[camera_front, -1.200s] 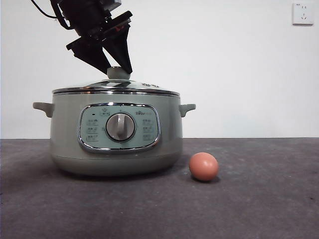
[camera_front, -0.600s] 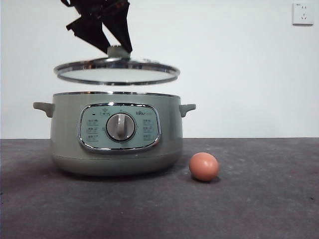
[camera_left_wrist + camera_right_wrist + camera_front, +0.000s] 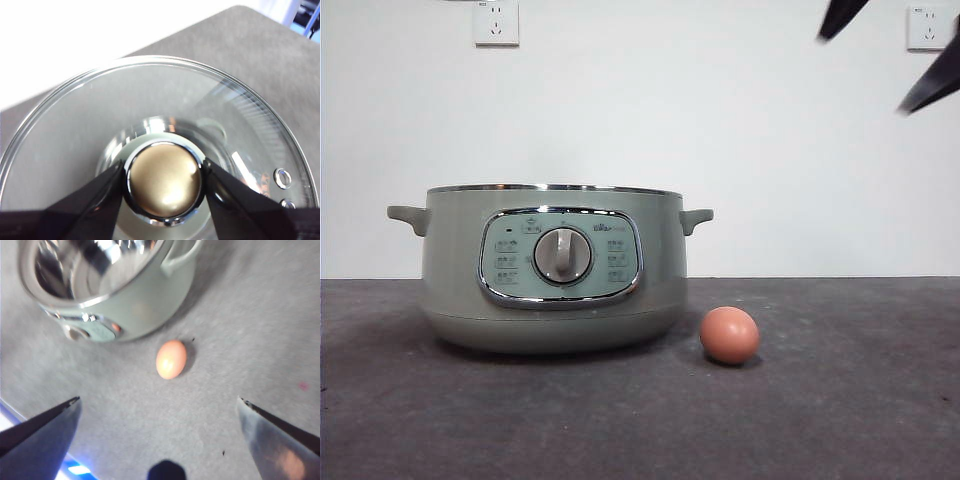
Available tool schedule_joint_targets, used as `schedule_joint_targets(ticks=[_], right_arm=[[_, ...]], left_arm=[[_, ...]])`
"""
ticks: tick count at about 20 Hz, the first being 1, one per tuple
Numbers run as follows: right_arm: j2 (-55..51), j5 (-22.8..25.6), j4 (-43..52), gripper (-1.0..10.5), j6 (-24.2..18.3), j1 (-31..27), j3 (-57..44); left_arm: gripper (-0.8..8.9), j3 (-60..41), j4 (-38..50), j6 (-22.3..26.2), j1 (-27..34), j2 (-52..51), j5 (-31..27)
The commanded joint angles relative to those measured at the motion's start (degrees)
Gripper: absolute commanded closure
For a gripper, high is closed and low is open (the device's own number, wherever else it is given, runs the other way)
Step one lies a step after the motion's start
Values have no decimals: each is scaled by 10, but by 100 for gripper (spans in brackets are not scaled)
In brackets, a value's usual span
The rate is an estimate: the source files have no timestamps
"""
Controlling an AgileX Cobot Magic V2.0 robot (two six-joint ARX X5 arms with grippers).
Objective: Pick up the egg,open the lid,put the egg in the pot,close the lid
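Note:
The pale green pot (image 3: 555, 265) stands open on the table, left of centre; its shiny inside shows in the right wrist view (image 3: 100, 270). The orange-brown egg (image 3: 729, 334) lies on the table just right of the pot, also in the right wrist view (image 3: 171, 359). My left gripper (image 3: 165, 185) is shut on the knob of the glass lid (image 3: 150, 100) and holds it up, out of the front view. My right gripper (image 3: 159, 400) is open and empty, high above the egg; its black tips show at the front view's top right (image 3: 862, 75).
The dark grey table (image 3: 620, 420) runs to a white wall. Two wall sockets sit high on the wall, one at the left (image 3: 496, 22) and one at the right (image 3: 928, 27).
My left gripper has lifted the lid off the pot and up out of the front view. My right gripper's tips have come in at the top right.

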Motion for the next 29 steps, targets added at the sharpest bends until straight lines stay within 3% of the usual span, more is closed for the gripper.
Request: schedule_joint_targets(ticks=[1,6,13,17,19,24,29], right_arm=[[46,29,21,354,3,37,1],[147,70,84,353,30,92,0],[262,123,146,354,76,136,-1],[299,133,189,363,104,144,-1],[315,148,195,422,108,145,-1],[347,156,201,427,117,147,-1],[349,162,206,784,130,150,-1]], left_arm=[[821,6,2,4,8,-36,-4],[821,-4,-52,4,10,-98,-31],[821,-127,-63,-1,10,-209,-32],[821,-166,-61,-9,10,-250,-32],[821,-166,-64,-9,10,-260,-32],[821,-166,-63,-9,10,-275,-32],[821,-166,-63,-8,10,-274,-32]])
